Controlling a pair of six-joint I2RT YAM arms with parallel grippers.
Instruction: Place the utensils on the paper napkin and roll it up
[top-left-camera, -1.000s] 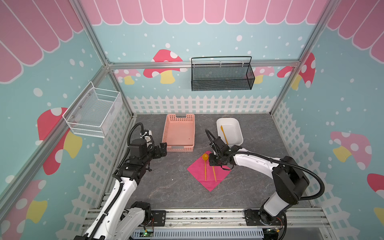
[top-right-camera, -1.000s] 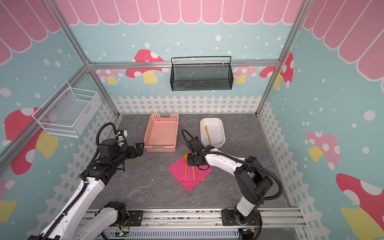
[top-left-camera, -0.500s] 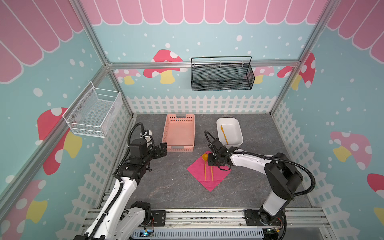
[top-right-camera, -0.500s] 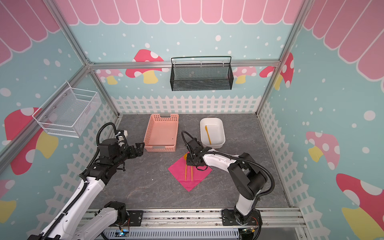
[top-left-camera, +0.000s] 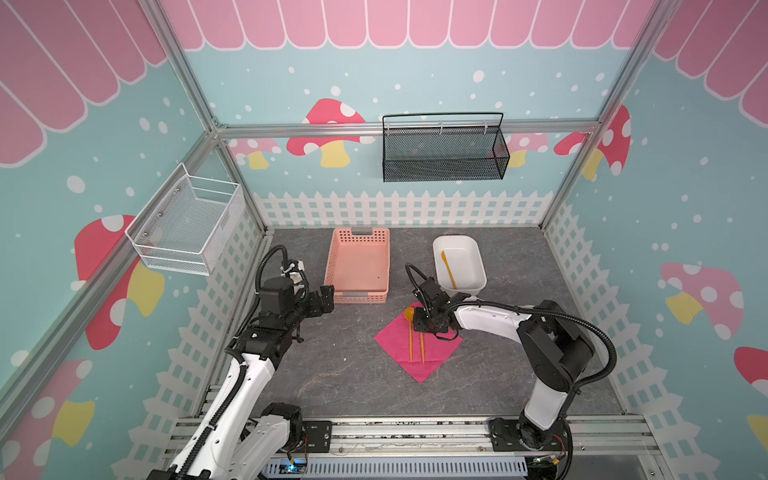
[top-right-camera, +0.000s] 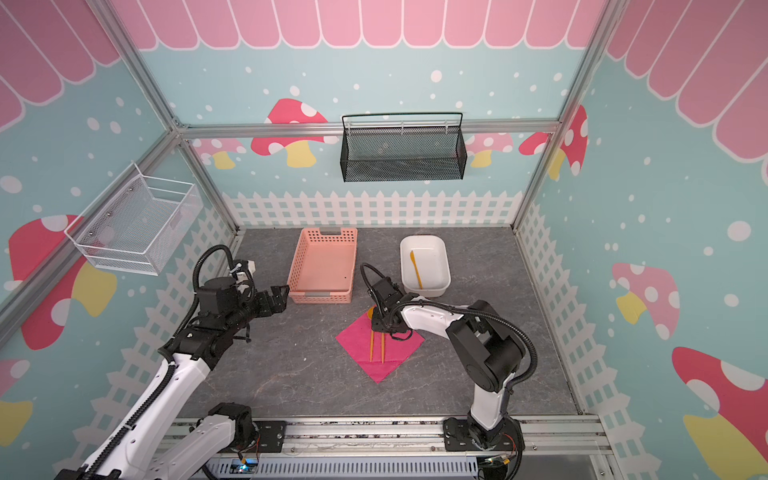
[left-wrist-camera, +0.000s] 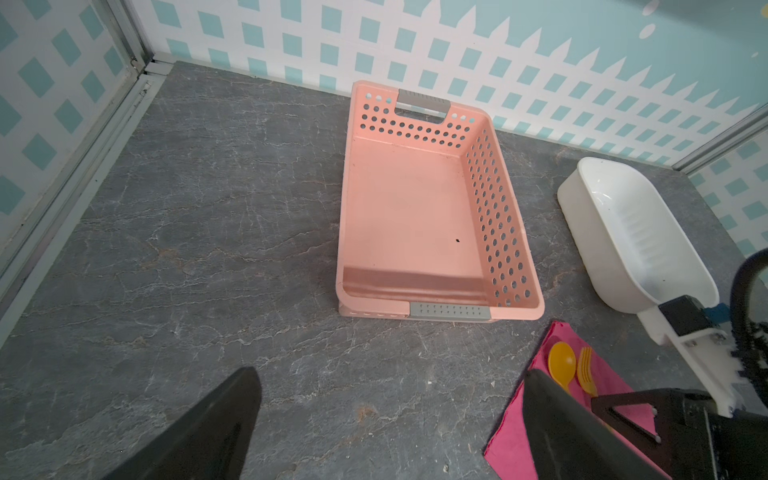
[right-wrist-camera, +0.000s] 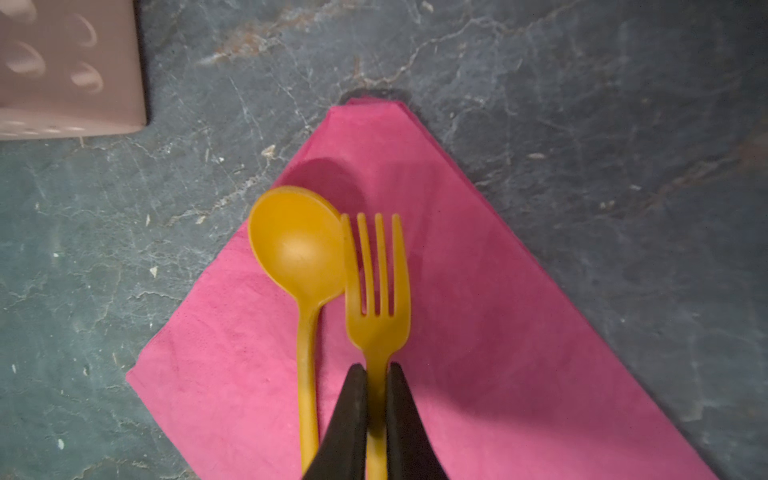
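Grey tabletop (top-left-camera: 332, 374): white tub (top-left-camera: 467, 259) holds one orange utensil (top-left-camera: 449, 270).

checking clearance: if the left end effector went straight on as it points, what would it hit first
Likely the near end of the pink basket, ahead of the open left end effector; depth is unclear.

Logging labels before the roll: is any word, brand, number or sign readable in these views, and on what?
None readable.
No markings on the fork, spoon, napkin, pink basket or white tub.
The walls carry only mushroom and fence pictures.
The circuit board at the front rail is too small to read.
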